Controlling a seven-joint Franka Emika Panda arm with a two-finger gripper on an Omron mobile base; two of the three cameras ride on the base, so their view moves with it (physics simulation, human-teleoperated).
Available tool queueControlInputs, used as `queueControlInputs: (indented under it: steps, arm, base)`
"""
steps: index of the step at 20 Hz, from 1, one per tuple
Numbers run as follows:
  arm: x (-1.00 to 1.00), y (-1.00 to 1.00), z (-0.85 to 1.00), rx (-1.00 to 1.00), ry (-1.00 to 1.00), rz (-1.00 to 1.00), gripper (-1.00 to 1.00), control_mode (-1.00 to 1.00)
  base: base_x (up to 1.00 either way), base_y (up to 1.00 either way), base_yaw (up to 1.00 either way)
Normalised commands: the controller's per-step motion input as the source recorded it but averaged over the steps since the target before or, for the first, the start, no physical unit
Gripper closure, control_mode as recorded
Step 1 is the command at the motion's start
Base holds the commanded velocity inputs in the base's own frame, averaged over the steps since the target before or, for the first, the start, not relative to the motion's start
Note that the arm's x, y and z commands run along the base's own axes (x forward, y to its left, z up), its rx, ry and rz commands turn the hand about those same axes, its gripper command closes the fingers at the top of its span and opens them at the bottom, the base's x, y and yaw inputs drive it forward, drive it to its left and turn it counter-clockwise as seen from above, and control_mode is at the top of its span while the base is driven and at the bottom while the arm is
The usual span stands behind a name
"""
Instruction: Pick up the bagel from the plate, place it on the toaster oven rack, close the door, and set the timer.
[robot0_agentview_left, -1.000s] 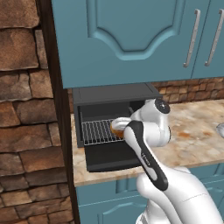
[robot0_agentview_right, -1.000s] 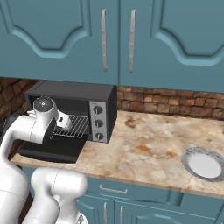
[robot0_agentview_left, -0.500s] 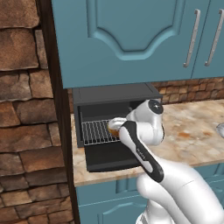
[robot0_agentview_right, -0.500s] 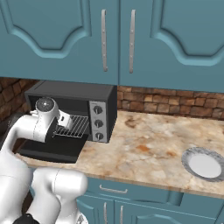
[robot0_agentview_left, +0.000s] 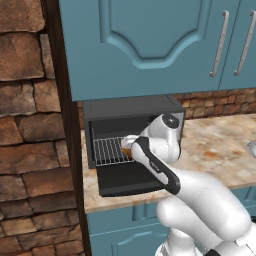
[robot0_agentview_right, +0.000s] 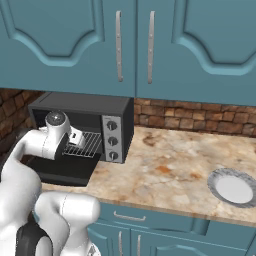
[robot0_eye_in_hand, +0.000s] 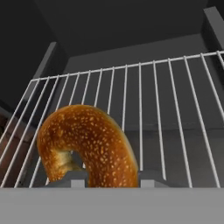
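Hand view: end effector (robot0_eye_in_hand: 109, 183) grasping the bagel (robot0_eye_in_hand: 87, 146) above the toaster oven rack (robot0_eye_in_hand: 175, 113). Placing step; next it likely needs lowering, releasing, then shutting the door (robot0_agentview_left: 127, 177).

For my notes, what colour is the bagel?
Golden-brown with pale speckles; the bagel shows best in the hand view.

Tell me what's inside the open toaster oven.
A silver wire rack, with the golden-brown bagel held over its front by the end effector. The white arm covers the cavity's right side.
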Motion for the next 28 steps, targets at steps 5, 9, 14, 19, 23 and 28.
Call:
queueControlInputs:
  steps: [5, 9, 14, 19, 23, 28]
  arm:
    - [0.26, 0.04, -0.07, 0.00, 0.04, 0.00, 1.00, -1.00]
    - [0.28, 0.01, -0.11, 0.00, 0.06, 0.00, 1.00, -1.00]
    - [0.28, 0.00, -0.09, 0.00, 0.05, 0.00, 1.00, -1.00]
    - [0.19, 0.00, -0.15, 0.00, 0.04, 0.00, 1.00, -1.00]
    - [0.00, 0.02, -0.25, -0.02, 0.04, 0.00, -1.00, -1.00]
    - [0.00, 0.00, -0.04, 0.00, 0.00, 0.00, -1.00, -1.00]
  base:
    - [0.00, 0.00, 0.00]
    - [0.00, 0.00, 0.00]
    - [0.00, 0.00, 0.00]
    - [0.00, 0.00, 0.00]
    - [0.00, 0.00, 0.00]
    - [0.00, 0.00, 0.00]
